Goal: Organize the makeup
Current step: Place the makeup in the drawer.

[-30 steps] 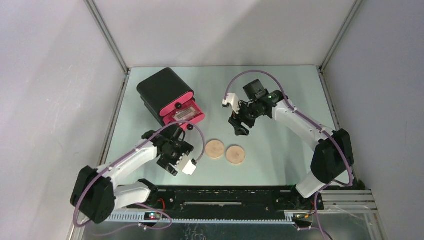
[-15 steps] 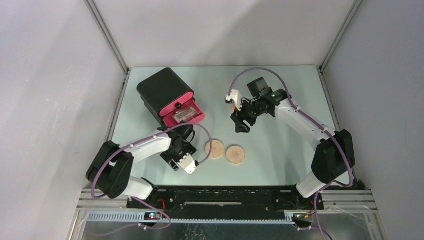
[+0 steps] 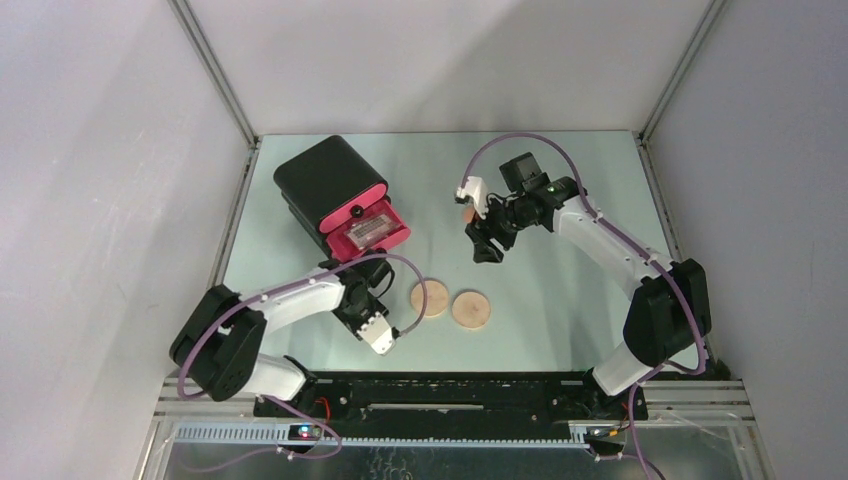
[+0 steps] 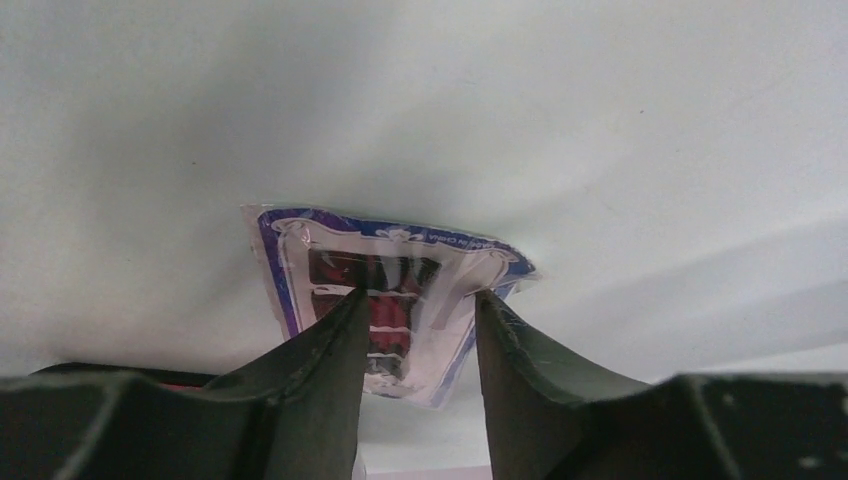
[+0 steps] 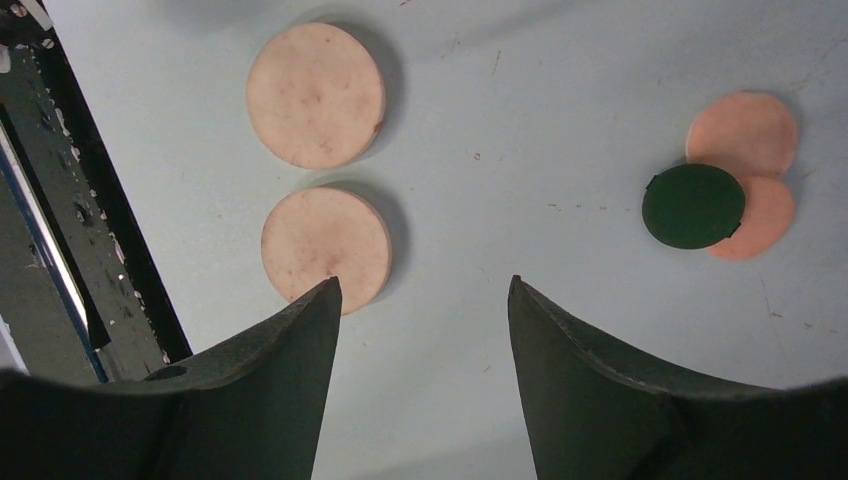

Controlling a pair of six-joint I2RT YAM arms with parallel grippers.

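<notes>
Right of the black drawer box (image 3: 330, 185) the right gripper (image 5: 425, 290) hangs wide and empty. Just in front of the box, the left gripper (image 4: 415, 300), fingers narrow, straddles the flat clear packet (image 4: 400, 250) without pinching it yet. I'd worry the slick film skids away as they close.

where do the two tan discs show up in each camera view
top external: the tan discs lie side by side, low centre, just beyond the black base rail.
left wrist: not in it.
right wrist: upper left, one above the other, the lower one just above the left fingertip.
shared landmark: the black base rail, which runs along the bottom of the top view and down the left edge of the right wrist view.
</notes>
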